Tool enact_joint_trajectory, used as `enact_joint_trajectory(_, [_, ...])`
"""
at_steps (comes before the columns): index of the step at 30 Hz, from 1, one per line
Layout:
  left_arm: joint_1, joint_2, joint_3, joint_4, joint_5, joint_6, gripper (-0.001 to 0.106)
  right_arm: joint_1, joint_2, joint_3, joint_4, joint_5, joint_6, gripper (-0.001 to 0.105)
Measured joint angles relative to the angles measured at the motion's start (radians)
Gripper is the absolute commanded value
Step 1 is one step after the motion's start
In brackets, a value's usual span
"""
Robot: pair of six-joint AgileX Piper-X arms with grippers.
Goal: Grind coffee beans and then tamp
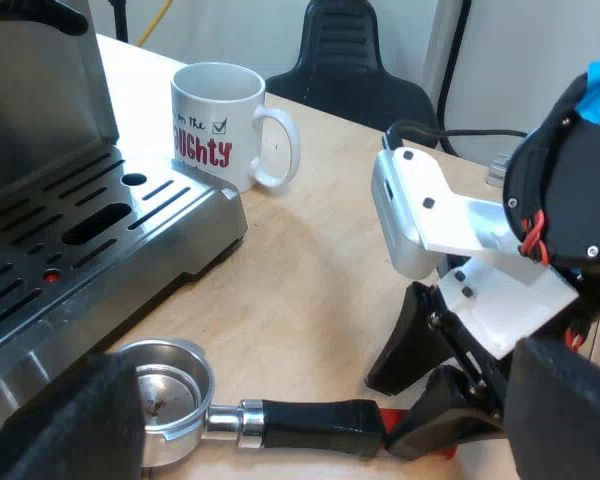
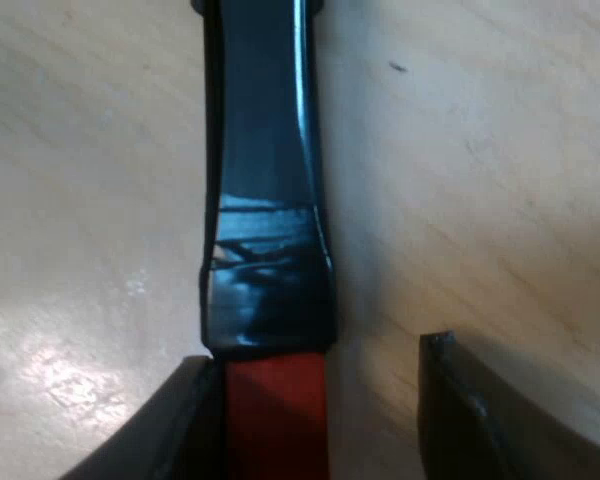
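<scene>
The metal holder (image 1: 170,395) lies flat on the wooden table, its empty basket by the espresso machine's (image 1: 70,200) drip tray. Its dark handle (image 1: 315,425) ends in red. My right gripper (image 1: 417,395) is down at that red end, one black finger on each side. In the right wrist view the handle (image 2: 265,200) runs between the fingers of my right gripper (image 2: 320,420), which is open; one finger (image 2: 180,425) touches the red end (image 2: 275,420) and the other finger (image 2: 475,415) stands off it. My left gripper (image 1: 320,400) hangs open above the holder, holding nothing.
A white mug (image 1: 220,120) with red lettering stands on the table beside the drip tray's corner. A black chair (image 1: 345,60) is beyond the table's edge. Bare wood (image 1: 300,260) lies between the mug, the machine and the holder.
</scene>
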Motion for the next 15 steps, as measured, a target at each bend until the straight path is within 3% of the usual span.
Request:
enact_joint_trajectory(9, [0.0, 0.0, 0.0, 0.0, 0.0, 0.0, 0.082, 0.0, -0.052, -0.096, 0.146, 0.0, 0.0, 0.046])
enact_joint_trajectory(15, [0.0, 0.0, 0.0, 0.0, 0.0, 0.0, 0.082, 0.0, -0.1, -0.102, 0.189, 0.0, 0.0, 0.046])
